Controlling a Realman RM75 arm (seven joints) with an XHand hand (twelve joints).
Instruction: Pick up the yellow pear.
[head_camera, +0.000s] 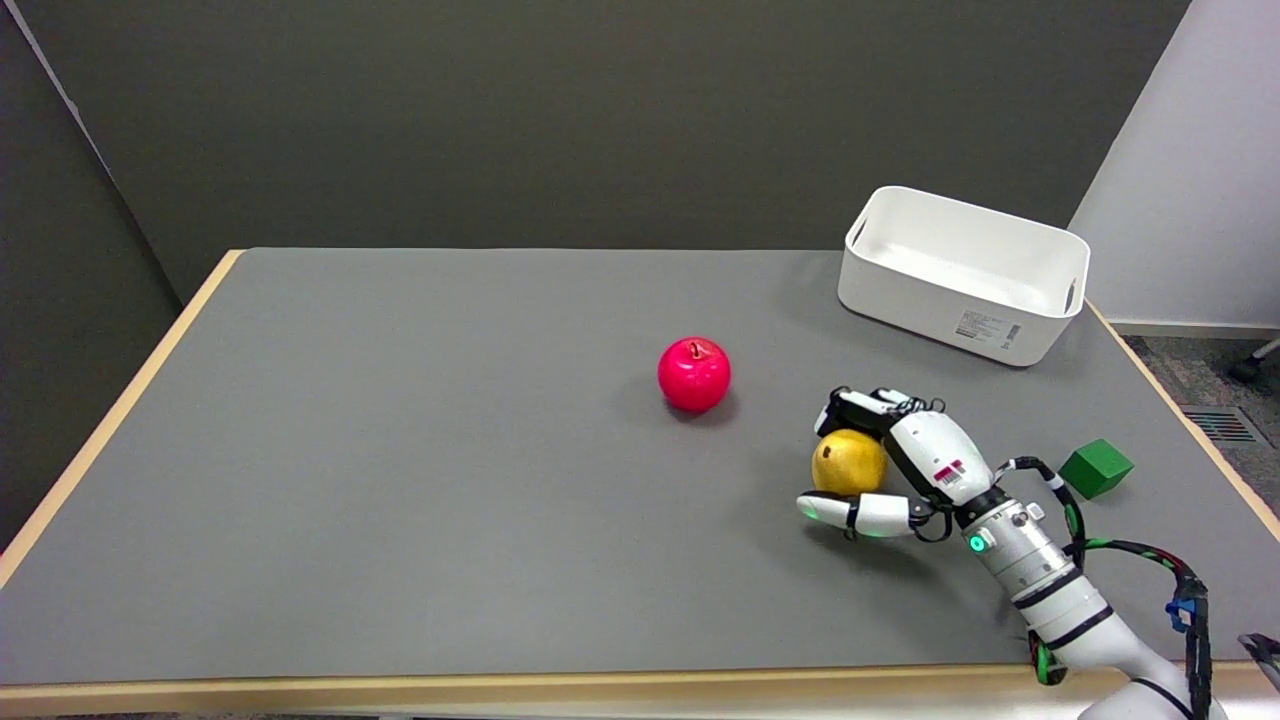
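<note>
On the grey table (400, 500), near its right near edge, the right hand (890, 465) is seen wrapped around the yellow pear (848, 462), fingers (850, 408) curled over the top and thumb beneath. The grip is best firmed before a straight, slow lift, so the rounded fruit is not rolled out.

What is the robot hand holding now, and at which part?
The robot hand holds the yellow pear, fingers over its far top, thumb at its near underside.

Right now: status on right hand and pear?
Right hand wrapped around yellow pear, fingers over its top. Can't tell if pear is off the table. Red apple and green cube stand apart, nothing blocking.
</note>
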